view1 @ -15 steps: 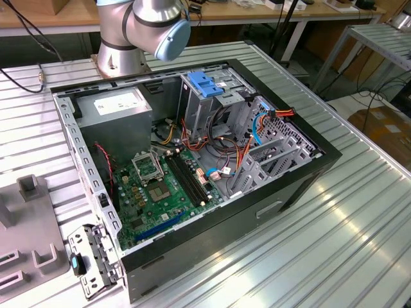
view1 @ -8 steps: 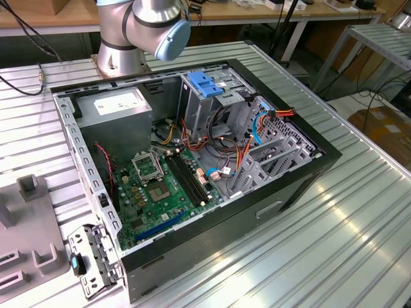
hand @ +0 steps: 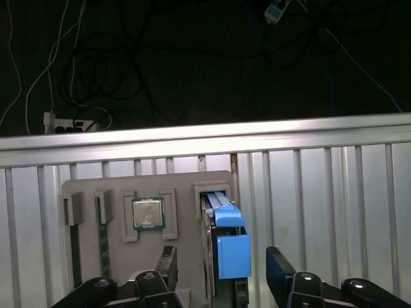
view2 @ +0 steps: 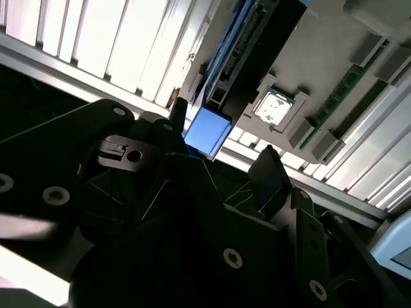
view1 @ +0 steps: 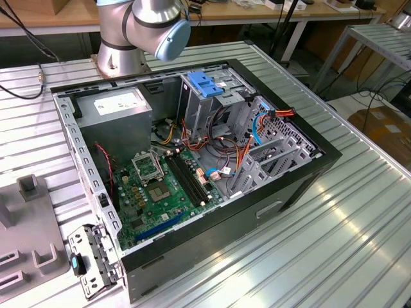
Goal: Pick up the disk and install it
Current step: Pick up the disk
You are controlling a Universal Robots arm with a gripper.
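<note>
Task just starting: disk (hand: 225, 218) stands on edge in grey holder (hand: 186, 186), not lifted yet. gripper (hand: 221, 263) spread apart, one side each side of disk, not squeezing it. computer case (view1: 225, 224) lies open, disk not in yet

**What my feeds crop or cover**

In the first wrist view the disk (hand: 225, 247) stands on edge in the grey tray (hand: 115, 185). The picture's bottom edge cuts off its lower end and crops the claw (hand: 222, 260) to two fingertips. They look clear of the blue rails, but I can't be sure. In the second wrist view the claw's dark body covers much of the disk (view2: 207, 131). In the exterior view the arm (view1: 144, 25) is cut off at the top edge.
</note>
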